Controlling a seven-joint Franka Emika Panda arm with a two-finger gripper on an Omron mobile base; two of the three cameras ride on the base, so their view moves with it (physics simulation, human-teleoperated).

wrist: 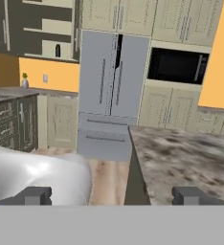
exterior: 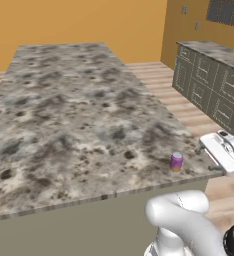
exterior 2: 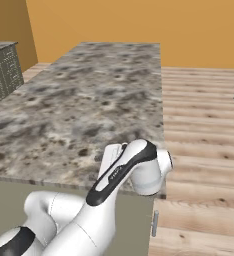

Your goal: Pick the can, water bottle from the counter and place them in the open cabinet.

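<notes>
My claw (wrist: 112, 195) stands wide apart, both dark finger tips (wrist: 36, 195) spread to the far sides in the hand view, nothing between them. In the left base view my hand hangs over the front right corner of the broad grey-brown speckled granite counter (exterior: 64, 115).

The small purple-magenta can with orange lower band and silver top (exterior: 176, 161) stands upright on the counter near that front right corner, close to my hand but apart from it.

In the hand view a tall slim black water bottle (wrist: 58, 50) stands upright on a beige shelf of the open olive-green wall cabinet (wrist: 18, 33), left of the tall grey double-door fridge (wrist: 111, 91). A black microwave (wrist: 177, 66) sits right of the fridge.
</notes>
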